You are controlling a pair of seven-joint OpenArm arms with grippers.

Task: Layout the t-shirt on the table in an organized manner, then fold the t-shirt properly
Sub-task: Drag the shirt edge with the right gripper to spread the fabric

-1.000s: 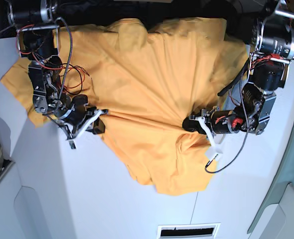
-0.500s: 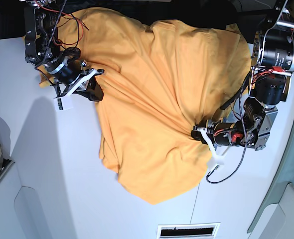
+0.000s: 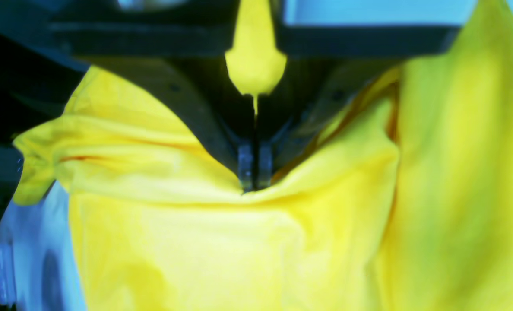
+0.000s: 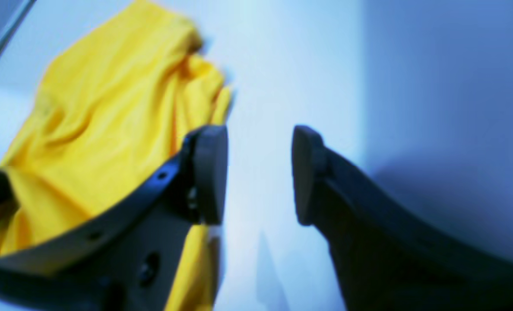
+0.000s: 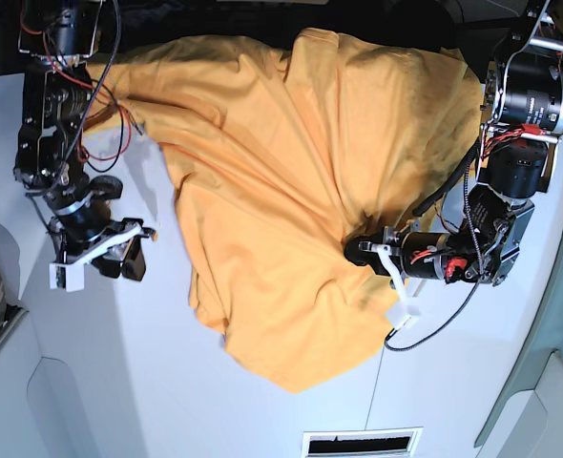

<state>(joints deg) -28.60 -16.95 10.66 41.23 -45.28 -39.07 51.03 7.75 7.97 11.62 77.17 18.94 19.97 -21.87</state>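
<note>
Left wrist: left gripper (image 3: pixel 253 172) clamped on t-shirt (image 3: pixel 222 242) fabric, frame centre.
Right wrist: right gripper (image 4: pixel 260 175) fingers apart, empty, over bench (image 4: pixel 282 65); shirt upper left.
Base: crumpled t-shirt (image 5: pixel 301 181) fills centre of bench (image 5: pixel 167 382).

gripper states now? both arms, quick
Left gripper: shut on the t-shirt.
Right gripper: open, holding nothing, above the table.

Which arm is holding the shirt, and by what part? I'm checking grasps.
The left gripper is shut on a pinched fold of the shirt; which part of it cannot be told. The right gripper is open and empty.
</note>
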